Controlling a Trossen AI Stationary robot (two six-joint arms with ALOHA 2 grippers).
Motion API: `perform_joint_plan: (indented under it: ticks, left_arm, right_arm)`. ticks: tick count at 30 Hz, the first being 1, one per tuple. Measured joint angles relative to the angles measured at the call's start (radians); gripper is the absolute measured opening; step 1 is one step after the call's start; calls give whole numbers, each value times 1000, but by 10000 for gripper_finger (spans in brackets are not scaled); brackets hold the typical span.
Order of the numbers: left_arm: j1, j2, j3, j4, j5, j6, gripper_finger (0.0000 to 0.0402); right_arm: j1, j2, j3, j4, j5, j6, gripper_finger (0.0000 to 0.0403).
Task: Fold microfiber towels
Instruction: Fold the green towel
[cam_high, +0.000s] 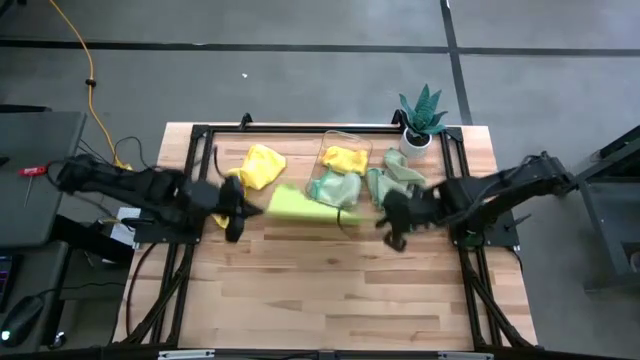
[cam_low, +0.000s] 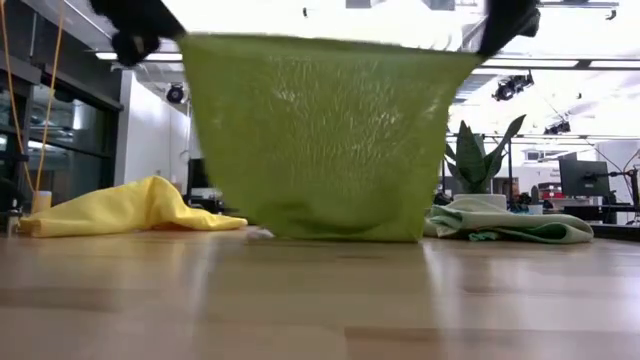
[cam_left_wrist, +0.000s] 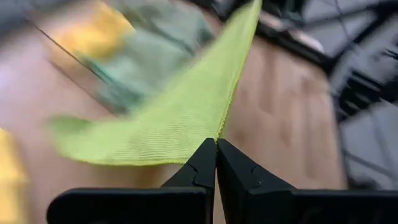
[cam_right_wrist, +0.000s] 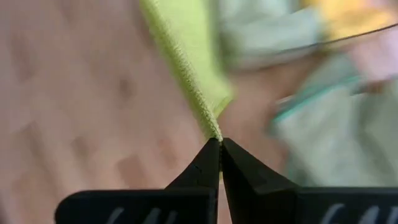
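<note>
the lime green microfiber towel (cam_low: 318, 140) hangs spread between both arms above the table's middle, its lower edge brushing or just clearing the wood in the low view. the left pincer (cam_left_wrist: 216, 144) is pinched closed on 1 top corner and the right pincer (cam_right_wrist: 220, 142) is closed on the other, each gripping right at the hem. the cloth looks light, soft and limp, with a grippy weave; it sags between the 2 holds, so corners and hems seem the best places to take it, and it should drape flat if lowered evenly.

from the hanging towel, a crumpled yellow towel (cam_high: 261, 163) lies at about 10 o'clock in the high view. a clear plastic bin (cam_high: 345, 170) at 1 o'clock holds another yellow cloth (cam_high: 345, 158) and a pale mint one (cam_high: 333, 188). mint towels (cam_high: 397, 176) are heaped at 2 o'clock, beside a spiky potted plant (cam_high: 422, 115).

the table (cam_high: 330, 290) is pale wooden planks in a black frame, bare toward 6 o'clock. beyond it lies grey floor, with windows and monitors in the room.
</note>
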Motion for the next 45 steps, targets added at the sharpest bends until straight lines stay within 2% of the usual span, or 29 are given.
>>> perform_joint_plan:
  ticks: [3,5,9,12,15,21,24,28,32,35,38,45]
  left_arm:
    - [-150,15,26,11,-86,-68,0]
    - [-182,3,97,9,-206,-29,0]
    - [-154,-8,291,15,-380,233,0]
    - [-93,-2,413,20,-494,433,0]
    - [-31,5,472,16,-524,529,0]
    - [17,5,488,12,-472,566,0]
    - [19,24,483,3,-458,567,0]
    - [7,49,440,-29,-402,487,0]
    - [-49,83,325,-85,-380,346,0]
    - [-116,106,208,-87,-390,234,0]
    - [-187,119,126,-67,-400,107,0]
    - [-390,120,97,-34,-450,-78,0]
  right_arm:
    - [77,18,21,1,-70,23,0]
    - [91,18,89,-59,-27,40,0]
    - [57,16,302,-262,272,49,0]
    - [14,13,451,-265,444,5,0]
    - [-36,19,559,-233,437,-128,0]
    - [-103,41,675,-243,392,-243,0]
    - [-133,46,673,-262,353,-248,0]
    - [-118,77,673,-341,330,-173,0]
    - [-66,153,664,-463,312,-49,0]
    - [-19,177,583,-383,296,-26,0]
    - [16,184,477,-325,228,30,0]
    - [162,173,240,-149,171,273,0]
